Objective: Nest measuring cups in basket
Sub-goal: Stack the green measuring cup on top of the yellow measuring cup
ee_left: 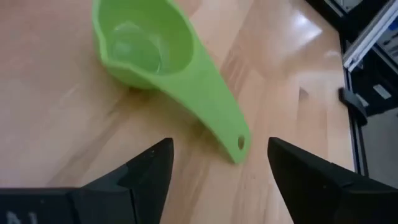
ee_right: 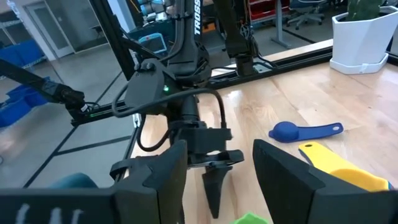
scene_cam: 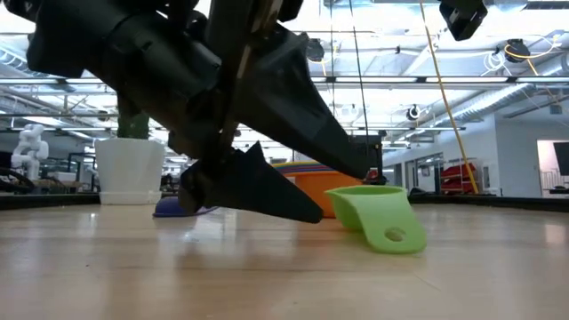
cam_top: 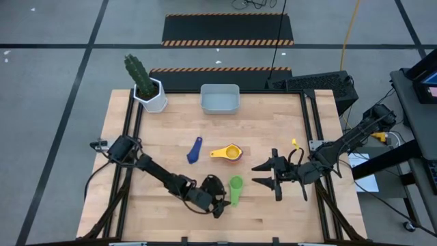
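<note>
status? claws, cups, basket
Left claw open, lined up on green cup handle, not gripping. Right claw open, waiting beside it. Basket at far edge, no cups visible inside. Path unobstructed.

A dark gripper hangs low over the table. A green cup lies just beside it. An orange cup sits behind.

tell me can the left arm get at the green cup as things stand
Probably yes. The left gripper is open, its fingers astride the handle end of the green cup, which lies alone on bare table. Nothing sits between them; the right gripper waits off to the side.
</note>
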{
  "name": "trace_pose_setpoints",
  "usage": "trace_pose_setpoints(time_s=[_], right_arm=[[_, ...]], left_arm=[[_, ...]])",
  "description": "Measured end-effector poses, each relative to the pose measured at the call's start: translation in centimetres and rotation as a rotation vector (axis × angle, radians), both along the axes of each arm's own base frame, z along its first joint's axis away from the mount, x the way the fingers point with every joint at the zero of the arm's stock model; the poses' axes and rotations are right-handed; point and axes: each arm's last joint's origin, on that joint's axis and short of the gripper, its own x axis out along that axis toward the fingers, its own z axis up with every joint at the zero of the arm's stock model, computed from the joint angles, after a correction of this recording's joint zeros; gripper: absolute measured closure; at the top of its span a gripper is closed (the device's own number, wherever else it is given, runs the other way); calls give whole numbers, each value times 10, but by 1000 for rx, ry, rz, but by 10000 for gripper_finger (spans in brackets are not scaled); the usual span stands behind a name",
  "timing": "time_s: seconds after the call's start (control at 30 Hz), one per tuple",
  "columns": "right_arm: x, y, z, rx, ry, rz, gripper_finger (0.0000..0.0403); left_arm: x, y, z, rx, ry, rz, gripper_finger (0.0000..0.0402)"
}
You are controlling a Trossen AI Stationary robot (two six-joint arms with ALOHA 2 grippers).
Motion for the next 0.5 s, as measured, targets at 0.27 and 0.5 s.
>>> trace_pose_setpoints(time_s=[0.27,0.5], right_arm=[[0,0,0,-1,0,0,227],[0,0,0,-3,1,0,227]], left_arm=[[3,2,-7,-28,-7,15,103],[14,2,-17,-64,-68,37,86]])
